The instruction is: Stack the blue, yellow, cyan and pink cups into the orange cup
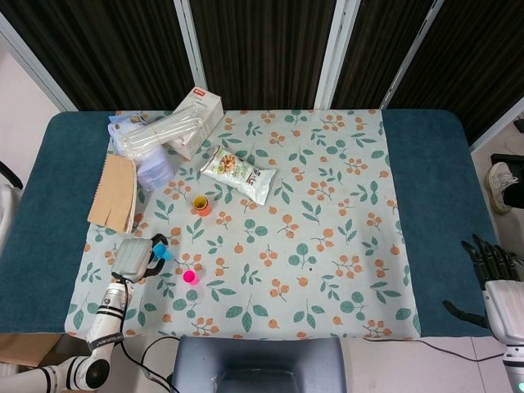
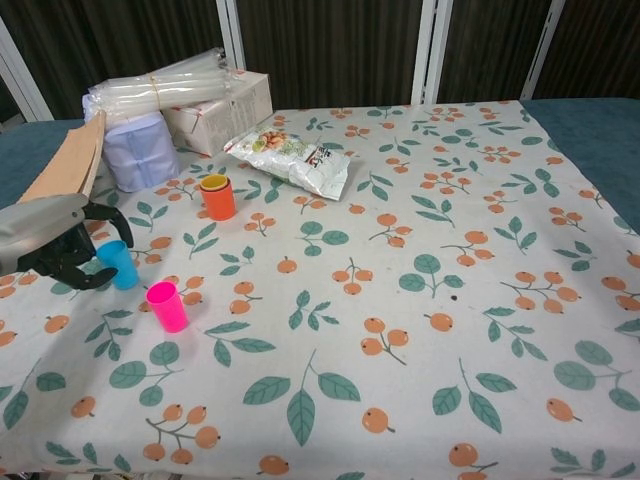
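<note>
The orange cup stands left of centre on the floral cloth with a yellow cup's rim showing inside it. A cyan cup stands upright near the cloth's left edge. The pink cup stands just right of it and nearer the front. My left hand lies just left of the cyan cup, fingers closed around it. Off the table's right front corner my right hand hangs with fingers spread. No blue cup shows.
A snack bag lies behind the orange cup. At the back left sit a white box, a clear wrapped bundle, a pale tub and a brown notebook. The cloth overhangs the front edge.
</note>
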Robot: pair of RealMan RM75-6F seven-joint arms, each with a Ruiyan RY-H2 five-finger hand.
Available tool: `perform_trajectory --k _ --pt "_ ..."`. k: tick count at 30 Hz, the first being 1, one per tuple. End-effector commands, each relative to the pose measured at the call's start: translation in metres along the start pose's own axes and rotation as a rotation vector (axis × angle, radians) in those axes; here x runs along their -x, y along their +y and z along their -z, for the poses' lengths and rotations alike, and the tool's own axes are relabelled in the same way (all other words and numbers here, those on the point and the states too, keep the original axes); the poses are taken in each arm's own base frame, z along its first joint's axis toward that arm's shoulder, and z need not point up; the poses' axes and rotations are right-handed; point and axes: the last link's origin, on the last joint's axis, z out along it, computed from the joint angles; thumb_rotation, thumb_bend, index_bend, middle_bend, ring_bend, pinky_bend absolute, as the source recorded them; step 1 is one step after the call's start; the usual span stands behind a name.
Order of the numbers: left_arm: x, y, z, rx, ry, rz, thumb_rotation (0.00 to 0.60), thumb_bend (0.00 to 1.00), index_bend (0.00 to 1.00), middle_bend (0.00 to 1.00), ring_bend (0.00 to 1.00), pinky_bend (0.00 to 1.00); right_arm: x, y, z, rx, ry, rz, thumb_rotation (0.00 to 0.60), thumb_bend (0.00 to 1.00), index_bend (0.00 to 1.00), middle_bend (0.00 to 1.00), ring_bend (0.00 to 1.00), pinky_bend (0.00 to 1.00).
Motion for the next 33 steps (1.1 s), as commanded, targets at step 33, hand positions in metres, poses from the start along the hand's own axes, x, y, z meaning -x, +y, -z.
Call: perform_trajectory --k 33 --pt "-0.062 0.098 -0.091 0.026 0.226 0.035 0.6 0.35 0.52 1.0 1.0 1.0 -0.003 0.003 -0.004 0.012 0.002 -0.011 0.6 0.17 0.0 0.0 0.0 0.0"
